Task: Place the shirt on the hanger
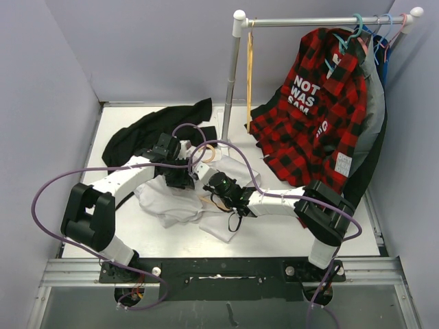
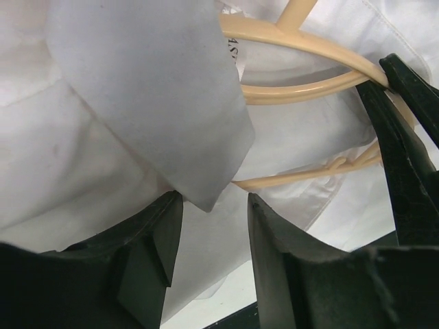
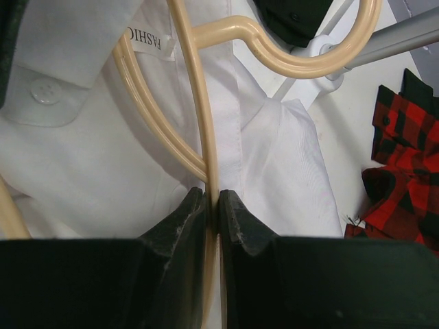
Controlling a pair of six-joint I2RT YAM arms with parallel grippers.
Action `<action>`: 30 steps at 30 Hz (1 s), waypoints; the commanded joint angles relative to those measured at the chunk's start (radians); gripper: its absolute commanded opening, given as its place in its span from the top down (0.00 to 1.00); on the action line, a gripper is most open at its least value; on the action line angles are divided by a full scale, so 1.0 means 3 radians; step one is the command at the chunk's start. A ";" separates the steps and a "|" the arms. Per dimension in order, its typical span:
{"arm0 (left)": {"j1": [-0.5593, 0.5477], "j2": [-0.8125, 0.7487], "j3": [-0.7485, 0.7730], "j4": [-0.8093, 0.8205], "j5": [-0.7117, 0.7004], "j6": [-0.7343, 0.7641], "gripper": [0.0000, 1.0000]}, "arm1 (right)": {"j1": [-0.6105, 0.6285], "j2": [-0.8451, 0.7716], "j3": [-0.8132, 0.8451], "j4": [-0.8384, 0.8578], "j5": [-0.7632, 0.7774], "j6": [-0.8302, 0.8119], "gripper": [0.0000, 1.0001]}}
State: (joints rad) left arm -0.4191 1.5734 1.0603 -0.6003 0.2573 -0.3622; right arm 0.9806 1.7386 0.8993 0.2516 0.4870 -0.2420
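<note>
One crumpled shirt (image 1: 164,203): right gripper (image 3: 212,200) clamped on the hanger (image 3: 199,103), left gripper (image 2: 214,203) (fingers apart) at a fabric corner.

Pale lilac walls (image 1: 158,48) enclose the white bench (image 1: 274,233); a metal rail (image 1: 295,21) stands beyond the right end effector (image 1: 214,185).

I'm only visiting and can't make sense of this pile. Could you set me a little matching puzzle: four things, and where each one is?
Things:
1. white shirt
2. tan hanger
3. plaid shirt
4. black garment

Places:
A. hanging from the rail
B. lying flat at the far left of the table
C. clamped in the right arm's jaws
D. crumpled at the table's middle

Pairs: 1-D, 2-C, 3-A, 4-B.
</note>
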 commanded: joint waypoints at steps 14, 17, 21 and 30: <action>0.0075 0.0104 0.0168 0.0020 0.0115 0.0493 1.00 | -0.0026 -0.0241 -0.0019 0.0356 0.0084 0.0106 1.00; 0.0149 0.0022 0.0248 -0.0261 0.0433 0.0970 1.00 | -0.0027 -0.0247 -0.0039 0.0365 0.0083 0.0111 1.00; 0.0205 -0.0113 0.0388 -0.0835 0.0667 0.1645 1.00 | -0.0025 -0.0247 -0.0066 0.0390 0.0075 0.0107 1.00; 0.0235 -0.0131 0.0569 -0.1907 0.0701 0.2419 1.00 | -0.0041 -0.0208 -0.0085 0.0460 0.0025 0.0140 1.00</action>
State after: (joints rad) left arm -0.3504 1.5803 1.2011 -0.9878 0.4240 0.2180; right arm 0.9806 1.7222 0.8692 0.2871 0.4850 -0.2276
